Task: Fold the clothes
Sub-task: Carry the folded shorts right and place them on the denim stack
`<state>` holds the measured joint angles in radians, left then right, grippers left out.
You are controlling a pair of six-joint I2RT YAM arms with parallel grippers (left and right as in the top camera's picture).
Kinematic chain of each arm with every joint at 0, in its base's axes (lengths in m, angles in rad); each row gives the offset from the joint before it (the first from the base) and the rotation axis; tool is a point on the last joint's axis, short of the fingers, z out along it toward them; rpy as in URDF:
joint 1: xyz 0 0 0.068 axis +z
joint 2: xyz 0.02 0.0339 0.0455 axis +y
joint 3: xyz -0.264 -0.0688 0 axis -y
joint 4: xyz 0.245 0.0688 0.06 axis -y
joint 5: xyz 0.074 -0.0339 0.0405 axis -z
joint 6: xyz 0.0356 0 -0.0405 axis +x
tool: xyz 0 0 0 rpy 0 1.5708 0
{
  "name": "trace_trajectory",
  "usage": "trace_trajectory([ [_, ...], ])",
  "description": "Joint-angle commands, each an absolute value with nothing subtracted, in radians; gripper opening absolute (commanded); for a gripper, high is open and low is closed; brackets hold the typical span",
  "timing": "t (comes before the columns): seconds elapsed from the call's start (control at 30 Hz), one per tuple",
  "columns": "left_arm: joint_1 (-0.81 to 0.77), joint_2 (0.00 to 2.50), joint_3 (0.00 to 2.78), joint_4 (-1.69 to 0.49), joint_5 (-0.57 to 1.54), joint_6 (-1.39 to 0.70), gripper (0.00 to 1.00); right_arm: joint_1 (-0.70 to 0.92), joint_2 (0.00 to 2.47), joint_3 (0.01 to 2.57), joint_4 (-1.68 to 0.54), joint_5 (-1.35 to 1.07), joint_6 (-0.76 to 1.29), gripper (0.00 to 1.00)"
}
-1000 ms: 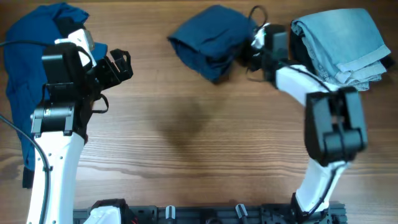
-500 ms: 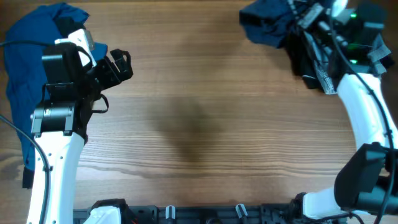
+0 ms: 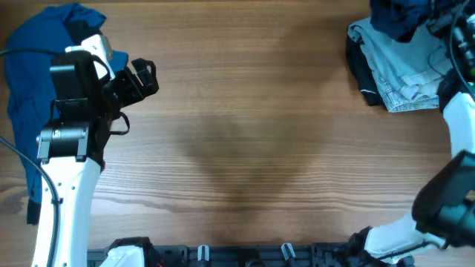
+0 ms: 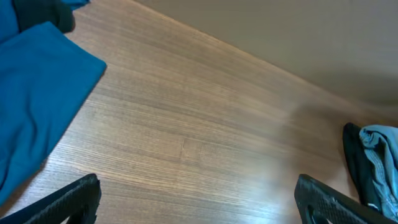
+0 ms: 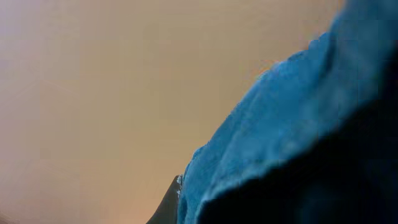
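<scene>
A dark blue garment hangs bunched above a folded pile of light denim clothes at the far right. My right gripper is at that garment, shut on it. The blue fabric fills the lower right of the right wrist view and a fingertip shows beside it. A bright blue cloth lies spread at the far left and also shows in the left wrist view. My left gripper is open and empty above bare wood beside it, fingers wide apart.
The wooden table runs between the two arms. The pile's edge shows at the right of the left wrist view. A black rail runs along the front edge. Cables hang by the right arm.
My right gripper has carried the dark blue garment from the table's far middle rightwards to above the denim pile. The left arm has not moved.
</scene>
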<state>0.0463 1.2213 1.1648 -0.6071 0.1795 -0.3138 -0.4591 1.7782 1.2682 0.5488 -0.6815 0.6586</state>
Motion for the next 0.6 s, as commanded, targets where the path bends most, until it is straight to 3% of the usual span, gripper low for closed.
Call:
trace_trajectory([
  [0.0,0.050,1.232,1.172,-0.603,0.173,-0.323,1.00,-0.463,1.884,1.295,0.659,-0.643,0.764,0.04],
  [0.13,0.050,1.257,1.172,-0.603,0.174,-0.323,1.00,-0.481,1.988,1.295,0.766,-0.659,0.838,0.04],
  [0.37,0.049,1.304,1.172,-0.591,0.187,-0.353,1.00,-0.546,2.000,1.295,0.648,-0.795,0.815,0.05],
  [0.47,0.049,1.304,1.172,-0.579,0.189,-0.353,1.00,-0.601,2.000,1.295,0.461,-0.931,0.865,0.41],
  [0.57,0.049,1.304,1.172,-0.579,0.189,-0.353,1.00,-0.677,1.999,1.295,0.233,-1.036,0.897,0.53],
])
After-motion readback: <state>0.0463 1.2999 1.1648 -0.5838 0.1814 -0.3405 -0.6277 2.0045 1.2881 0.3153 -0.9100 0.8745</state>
